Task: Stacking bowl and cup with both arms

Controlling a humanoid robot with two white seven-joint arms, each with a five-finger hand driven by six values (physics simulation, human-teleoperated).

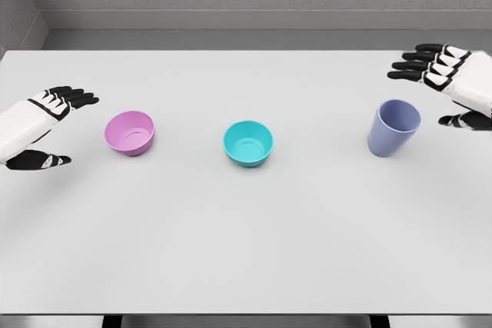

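Three vessels are seen in a row on the white surface (246, 251), each upright and apart: a teal bowl (248, 144) in the middle, a pink bowl (129, 132) to its left, a lavender cup (393, 127) to its right. Nothing is stacked yet, so the whole task appears left to do. The left hand (38, 128) is held near the pink bowl and the right hand (450, 82) just beside the cup, both with fingers spread and nothing grasped.

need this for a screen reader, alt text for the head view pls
On a white table stand a pink plastic bowl, a teal plastic bowl and a lavender plastic cup in a row. The open left hand and open right hand flank them, holding nothing.
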